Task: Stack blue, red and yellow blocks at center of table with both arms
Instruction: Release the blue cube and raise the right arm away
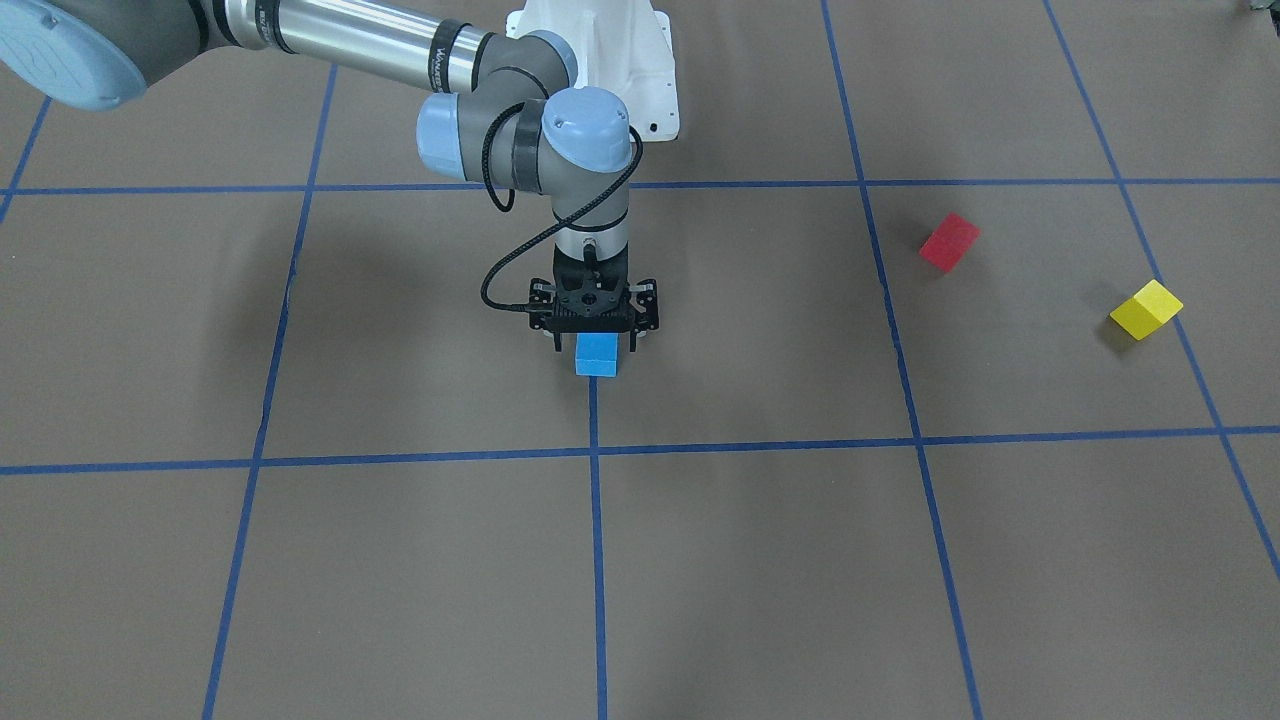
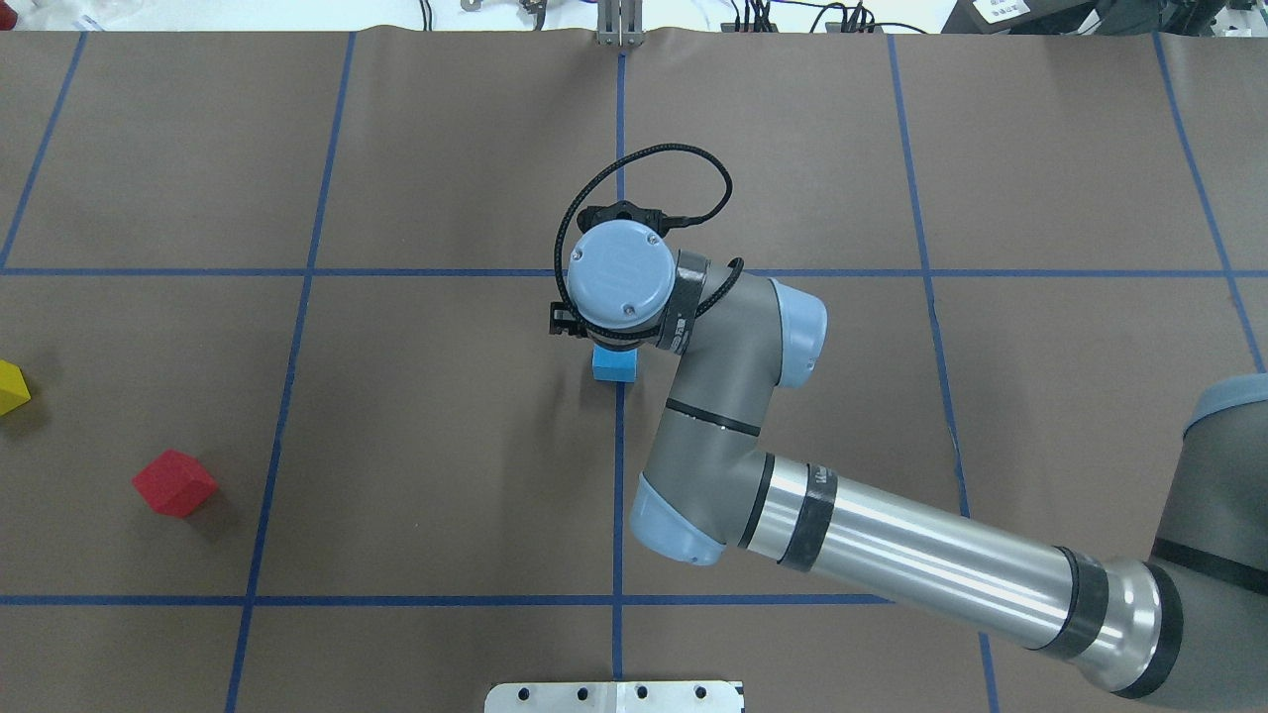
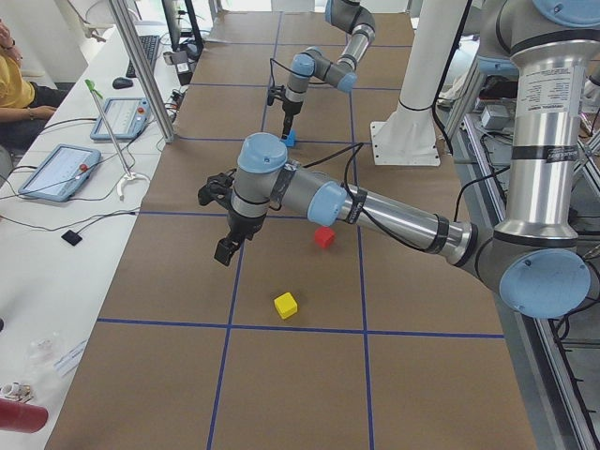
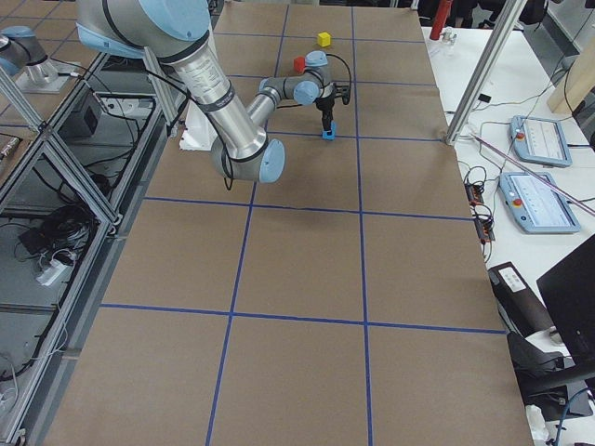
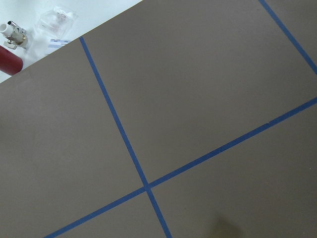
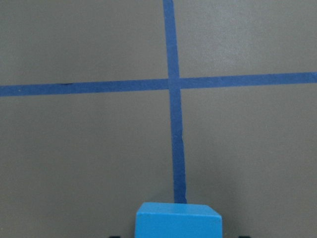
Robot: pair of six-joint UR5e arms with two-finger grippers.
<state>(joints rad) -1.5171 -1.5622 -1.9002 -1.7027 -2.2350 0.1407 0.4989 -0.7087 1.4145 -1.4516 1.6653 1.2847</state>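
Brown table [image 1: 700, 560]: red block [image 1: 949, 242] near yellow block [image 1: 1146, 310].

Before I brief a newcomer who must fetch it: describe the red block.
On the brown table, look at the half on the robot's left, away from the blue block at centre. The red block lies there, nearer the robot than the yellow block.

grey right arm [image 2: 713, 396] caps the small blue cube [image 1: 597, 355] (top blocked); bare brown table [image 1: 400, 580] rings the red cube [image 1: 949, 241] and yellow cube [image 1: 1146, 309].
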